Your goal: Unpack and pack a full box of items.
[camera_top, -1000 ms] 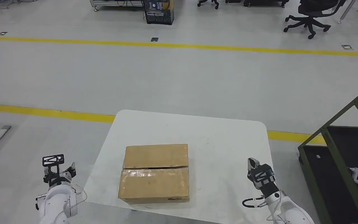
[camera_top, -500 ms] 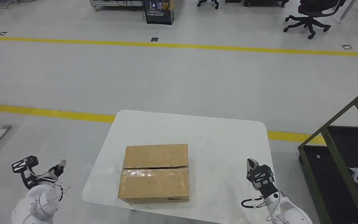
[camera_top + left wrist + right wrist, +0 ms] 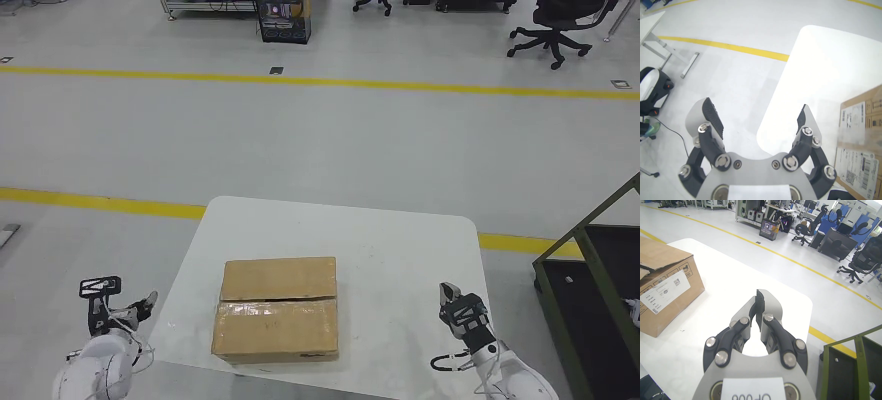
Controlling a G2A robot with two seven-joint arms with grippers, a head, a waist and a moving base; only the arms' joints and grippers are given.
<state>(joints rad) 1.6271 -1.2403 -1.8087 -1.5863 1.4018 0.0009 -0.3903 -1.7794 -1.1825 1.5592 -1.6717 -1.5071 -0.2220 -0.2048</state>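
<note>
The cardboard box (image 3: 277,308) sits in the lower middle of the top view, on the near half of the white worktop (image 3: 400,250). Its two top flaps are folded down with a seam across between them, and white labels show on its sides. The left pincer (image 3: 122,300) hangs at the lower left of that frame, beyond the worktop's edge and over the floor, with its fingers (image 3: 712,115) spread wide and nothing between them. The right pincer (image 3: 455,303) is at the lower right, above the worktop, its pads pressed together and empty. Both are well apart from the box. A green metal frame (image 3: 590,255) stands at the right edge.
</note>
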